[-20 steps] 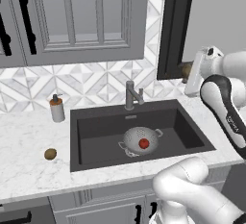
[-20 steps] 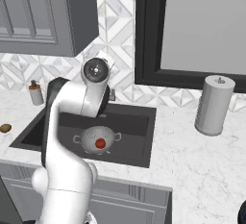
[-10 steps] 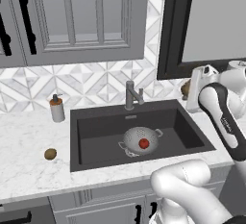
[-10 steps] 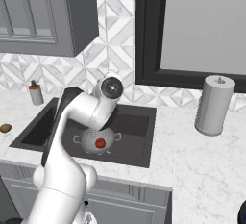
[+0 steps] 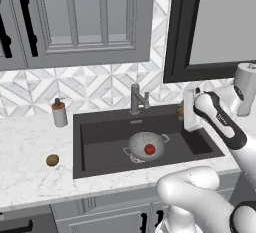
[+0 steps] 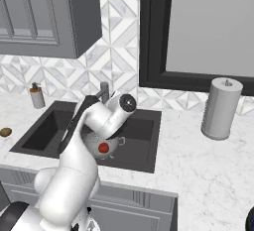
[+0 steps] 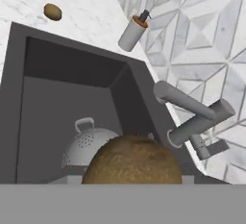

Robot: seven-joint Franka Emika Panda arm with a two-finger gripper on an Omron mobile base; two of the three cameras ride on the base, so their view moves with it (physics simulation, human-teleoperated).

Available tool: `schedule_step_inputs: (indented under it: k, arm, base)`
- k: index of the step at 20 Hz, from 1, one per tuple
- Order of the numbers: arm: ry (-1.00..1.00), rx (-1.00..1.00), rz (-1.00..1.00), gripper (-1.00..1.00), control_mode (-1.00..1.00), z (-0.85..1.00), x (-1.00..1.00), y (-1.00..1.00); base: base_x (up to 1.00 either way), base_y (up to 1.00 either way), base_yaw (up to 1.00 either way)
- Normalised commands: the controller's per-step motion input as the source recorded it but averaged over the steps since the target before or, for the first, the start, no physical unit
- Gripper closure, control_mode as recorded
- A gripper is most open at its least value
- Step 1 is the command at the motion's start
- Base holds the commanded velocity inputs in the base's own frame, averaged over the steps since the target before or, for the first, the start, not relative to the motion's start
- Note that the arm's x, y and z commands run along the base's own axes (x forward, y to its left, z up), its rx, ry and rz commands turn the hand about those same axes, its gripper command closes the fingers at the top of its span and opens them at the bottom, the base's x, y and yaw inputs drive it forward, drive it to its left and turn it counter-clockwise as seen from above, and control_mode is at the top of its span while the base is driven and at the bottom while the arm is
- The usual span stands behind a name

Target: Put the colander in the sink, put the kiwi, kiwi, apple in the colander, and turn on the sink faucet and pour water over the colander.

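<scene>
carrying kiwi [image 7: 132,159] in claw [image 5: 188,113], clenched on it, right of frame beside faucet [image 5: 136,98]. colander [image 5: 145,146] in sink [image 5: 100,132] centre, apple [image 5: 149,149] inside. second kiwi [image 5: 52,160] on bench, left. next: swing over colander, drop.

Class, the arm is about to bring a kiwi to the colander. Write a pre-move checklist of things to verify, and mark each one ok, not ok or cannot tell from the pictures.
1. Colander sits in the sink: ok.
2. Apple is in the colander: ok.
3. A kiwi is at the claw, close before the hand camera: ok; the finger contact is hidden, so firm grip: cannot tell.
4. Claw is above the colander: not ok; it is by the sink's right rim.
5. Second kiwi is in the colander: not ok; it lies on the counter left of the sink.
6. Sink faucet is running: not ok; no stream shows.
</scene>
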Motion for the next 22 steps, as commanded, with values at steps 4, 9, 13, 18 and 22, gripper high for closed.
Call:
schedule_step_inputs:
  k: [4,9,13,18,22]
  arm:
    - [0.22,0.00,0.14,1.00,-1.00,-0.67,0.37,0.00]
    - [0.11,0.00,0.10,1.00,-1.00,-0.76,0.38,0.04]
    - [0.01,0.00,0.08,1.00,-1.00,-0.80,0.16,0.22]
    - [0.00,-0.02,0.02,1.00,-1.00,-0.69,0.07,0.38]
    - [0.05,-0.02,0.00,1.00,-1.00,-0.58,0.09,0.36]
  base:
    - [0.00,0.00,0.00]
    - [0.00,0.00,0.00]
    - [0.00,0.00,0.00]
    - [0.00,0.00,0.00]
    - [0.00,0.00,0.00]
